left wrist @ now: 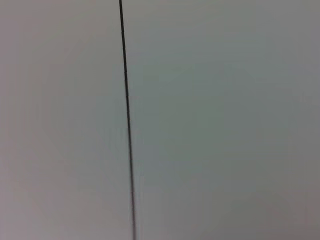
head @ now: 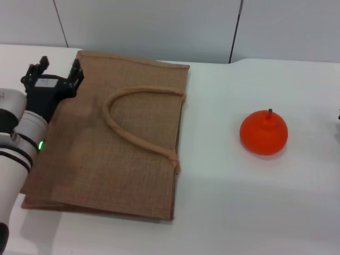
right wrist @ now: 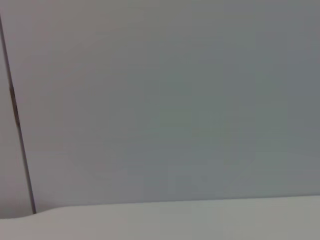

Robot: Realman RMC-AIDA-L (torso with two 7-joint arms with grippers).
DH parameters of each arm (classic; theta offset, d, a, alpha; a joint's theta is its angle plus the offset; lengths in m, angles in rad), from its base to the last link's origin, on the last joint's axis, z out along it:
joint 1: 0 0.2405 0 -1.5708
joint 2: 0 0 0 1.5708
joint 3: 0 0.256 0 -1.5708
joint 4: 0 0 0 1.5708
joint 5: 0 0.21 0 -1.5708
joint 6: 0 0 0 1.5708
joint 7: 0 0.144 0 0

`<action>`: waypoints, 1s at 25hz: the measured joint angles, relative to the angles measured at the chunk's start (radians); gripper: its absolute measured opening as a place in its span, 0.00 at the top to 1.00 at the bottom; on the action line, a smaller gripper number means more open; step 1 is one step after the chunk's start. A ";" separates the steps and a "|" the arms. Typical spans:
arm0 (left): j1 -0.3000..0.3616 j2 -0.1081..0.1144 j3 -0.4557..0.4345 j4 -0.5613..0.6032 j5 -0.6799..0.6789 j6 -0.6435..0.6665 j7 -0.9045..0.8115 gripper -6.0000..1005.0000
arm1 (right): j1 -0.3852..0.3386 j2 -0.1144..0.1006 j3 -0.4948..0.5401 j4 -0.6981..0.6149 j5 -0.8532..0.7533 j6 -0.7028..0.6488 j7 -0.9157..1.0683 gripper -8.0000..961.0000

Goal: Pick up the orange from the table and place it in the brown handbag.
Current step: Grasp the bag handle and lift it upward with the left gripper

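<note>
Nearest the head camera is the left arm [head: 16, 143], white with black bands and a green light, reaching forward along the left edge of the view. Its claw [head: 56, 69] sits at the far left corner of the bag [head: 106, 159], with two dark fingers [head: 37, 68] spread apart and nothing between them. The bag lies flat on the white table [head: 255, 212], its looped handle [head: 133, 119] resting on the upper face and curving toward the right edge. Well apart from the bag, to the right, the orange [head: 263, 133] stands on the table with its short dark stem [head: 270, 112] up; nothing touches it. At the right edge a dark sliver shows, too small to identify. Grey wall panels [head: 159, 26] rise behind the table.

Left wrist view: only a grey wall panel [left wrist: 210, 120] with a thin dark seam [left wrist: 127, 120] running down it; no fingers show.

Right wrist view: a grey wall panel [right wrist: 175, 100], a dark seam [right wrist: 17, 125] near one edge, and a pale strip of table [right wrist: 175, 220]. The right claw does not appear.
</note>
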 joint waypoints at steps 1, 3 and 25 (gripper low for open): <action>0.000 0.001 0.010 0.006 0.005 0.000 -0.007 0.27 | 0.000 0.000 0.000 0.000 0.000 0.000 0.000 0.08; -0.002 0.006 0.028 0.016 0.008 0.000 -0.011 0.27 | 0.000 -0.001 -0.001 0.000 -0.001 0.000 -0.001 0.08; -0.052 0.123 0.069 0.111 0.474 -0.028 -0.346 0.29 | -0.007 -0.006 -0.001 0.002 -0.002 -0.032 -0.001 0.08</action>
